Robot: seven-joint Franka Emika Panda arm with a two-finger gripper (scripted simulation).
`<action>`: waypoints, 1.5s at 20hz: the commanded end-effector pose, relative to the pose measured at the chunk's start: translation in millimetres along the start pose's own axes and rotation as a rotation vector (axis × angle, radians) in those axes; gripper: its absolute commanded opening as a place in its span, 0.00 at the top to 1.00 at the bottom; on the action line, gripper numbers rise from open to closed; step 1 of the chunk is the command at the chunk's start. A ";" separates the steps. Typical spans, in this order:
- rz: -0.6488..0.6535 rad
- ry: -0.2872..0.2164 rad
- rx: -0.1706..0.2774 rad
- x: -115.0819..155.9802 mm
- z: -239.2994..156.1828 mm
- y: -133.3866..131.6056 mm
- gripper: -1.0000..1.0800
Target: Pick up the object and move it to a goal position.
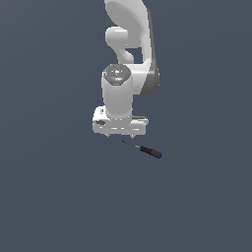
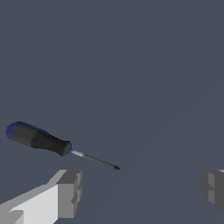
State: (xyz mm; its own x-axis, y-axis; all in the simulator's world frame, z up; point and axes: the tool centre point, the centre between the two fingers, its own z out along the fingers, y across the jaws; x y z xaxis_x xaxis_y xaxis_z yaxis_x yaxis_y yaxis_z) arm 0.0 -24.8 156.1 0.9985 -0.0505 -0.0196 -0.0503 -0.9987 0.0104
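Observation:
A small screwdriver with a thin dark shaft and a black handle with a blue end lies on the grey surface, just below my gripper and toward the exterior view's right. In the wrist view the screwdriver lies flat, its shaft tip pointing toward the gap between my fingers. My gripper is open and empty, its two fingertips wide apart. It hangs a little above the surface, apart from the screwdriver.
The white arm rises above the gripper at the top of the exterior view. The plain grey surface fills the rest of both views.

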 end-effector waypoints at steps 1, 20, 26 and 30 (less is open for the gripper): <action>-0.003 0.000 0.000 0.0 0.1 -0.7 0.04; -0.383 0.000 -0.013 -3.9 32.4 -30.8 0.04; -0.591 0.002 -0.014 -7.4 49.1 -48.4 0.04; -0.730 0.005 -0.013 -10.2 59.8 -60.6 0.04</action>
State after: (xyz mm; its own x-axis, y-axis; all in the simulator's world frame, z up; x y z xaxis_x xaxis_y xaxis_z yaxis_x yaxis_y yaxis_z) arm -7.4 31.0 100.0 0.8107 0.5850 -0.0231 0.5853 -0.8108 0.0097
